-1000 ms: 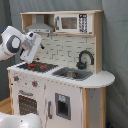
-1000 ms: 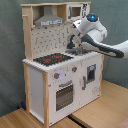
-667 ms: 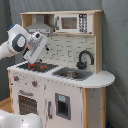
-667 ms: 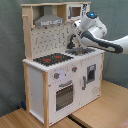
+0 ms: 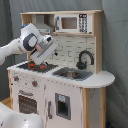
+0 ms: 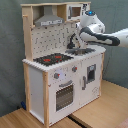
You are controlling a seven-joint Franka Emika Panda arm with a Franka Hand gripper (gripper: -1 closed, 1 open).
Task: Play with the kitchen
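The kitchen (image 5: 60,85) is a tall white and light-wood toy with a black stovetop (image 5: 37,65) with red burners, a sink (image 5: 73,74), a black faucet (image 5: 85,58), an oven door (image 5: 25,103) and a grey hood (image 5: 44,25). In the second exterior view the kitchen (image 6: 60,80) shows its stovetop (image 6: 52,58) and oven door (image 6: 64,94). My white arm (image 5: 31,41) reaches in from the first exterior view's left. My gripper (image 5: 46,54) hangs in the air in front of the counter, angled toward the pegboard back. In the second exterior view the arm (image 6: 92,27) comes from the right, over the sink.
A grey curtain (image 5: 115,45) hangs behind the kitchen. A microwave (image 5: 72,22) sits on the top shelf. The toy stands on a wooden floor (image 6: 105,107). A white rounded part of the robot (image 5: 17,120) fills the first exterior view's lower left corner.
In the first exterior view the arm has swung to the right, staying in front of the counter. The kitchen itself has not moved.
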